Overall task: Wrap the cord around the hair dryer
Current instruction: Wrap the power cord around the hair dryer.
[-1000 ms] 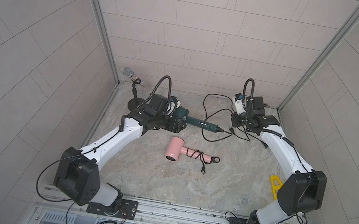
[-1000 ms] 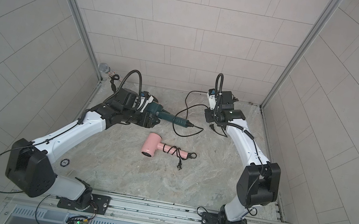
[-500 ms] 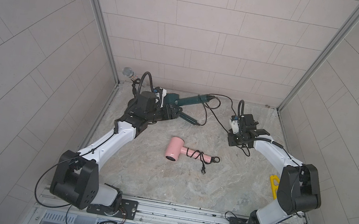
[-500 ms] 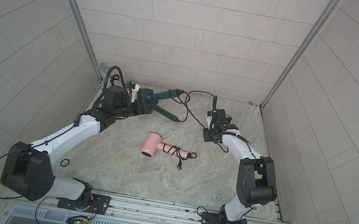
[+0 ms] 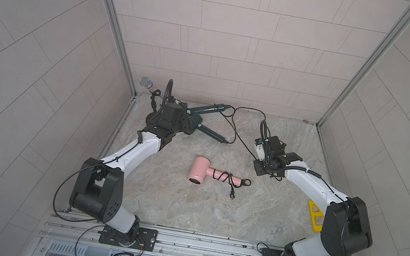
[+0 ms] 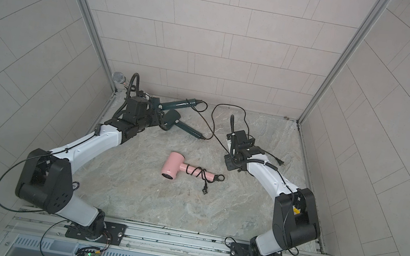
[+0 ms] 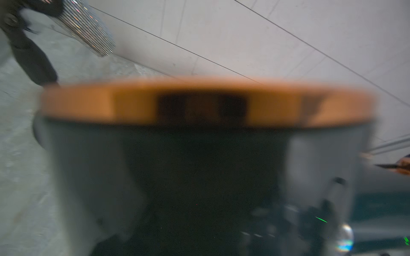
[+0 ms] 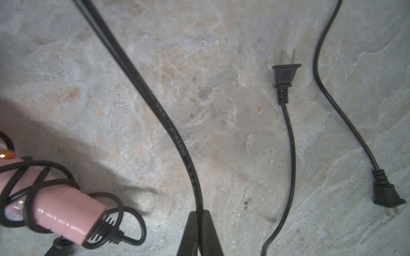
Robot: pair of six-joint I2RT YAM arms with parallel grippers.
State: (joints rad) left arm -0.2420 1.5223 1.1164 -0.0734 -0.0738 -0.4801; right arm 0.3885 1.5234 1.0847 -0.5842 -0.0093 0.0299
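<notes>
My left gripper (image 5: 186, 116) is at the back left, shut on a dark green hair dryer (image 5: 205, 109) whose handle points right. In the left wrist view its jaws are hidden behind the blurred dryer (image 7: 199, 106). The black cord (image 5: 244, 148) runs from the dryers to my right gripper (image 8: 200, 213), which is shut on it low over the table. A second dark green dryer (image 5: 212, 135) lies beside the first. The pink hair dryer (image 5: 198, 173) lies mid-table with its cord wound round the handle (image 8: 62, 212).
A microphone on a stand (image 5: 145, 82) occupies the back left corner. Two loose plugs (image 8: 286, 75) (image 8: 386, 192) and their cords lie on the table under my right wrist. A yellow tool (image 5: 313, 216) sits by the right wall.
The left arm swung the green dryer back toward the left rear corner. The right gripper came forward and down toward the pink dryer, drawing the cord with it.
</notes>
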